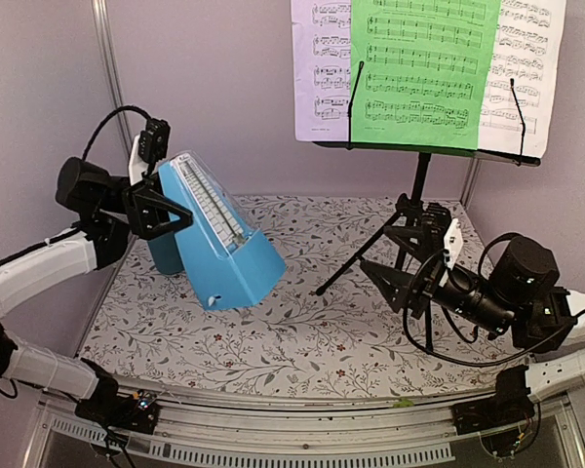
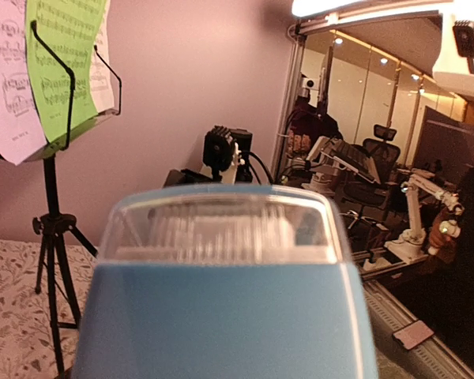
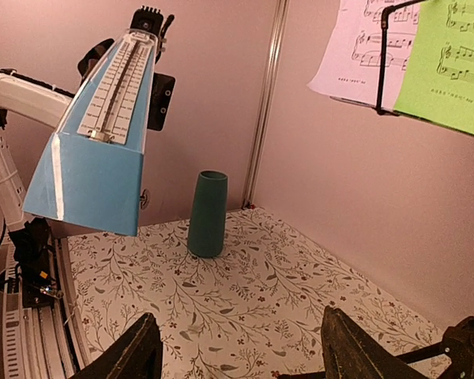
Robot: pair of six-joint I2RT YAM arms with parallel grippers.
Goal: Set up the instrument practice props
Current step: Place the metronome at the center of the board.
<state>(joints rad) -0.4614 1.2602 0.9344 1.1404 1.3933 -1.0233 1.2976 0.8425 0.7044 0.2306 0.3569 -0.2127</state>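
My left gripper [image 1: 162, 207] is shut on the upper part of the blue pyramid metronome [image 1: 222, 249] and holds it tilted. In the right wrist view the metronome [image 3: 95, 154] hangs above the table. It fills the bottom of the left wrist view [image 2: 221, 300] and hides my fingers there. The black tripod music stand [image 1: 419, 200] stands at the back right. It carries white pages [image 1: 322, 68] and a green page [image 1: 424, 63] under two wire holders. My right gripper [image 1: 409, 280] is open and empty, raised beside the tripod legs; it also shows in the right wrist view [image 3: 241, 351].
A teal cup [image 3: 208, 213] stands upright at the back left, near the corner post [image 3: 267, 103]. The floral table cover [image 1: 302, 331] spreads between the arms. Walls close the back and both sides. A metal rail [image 1: 302, 429] runs along the front edge.
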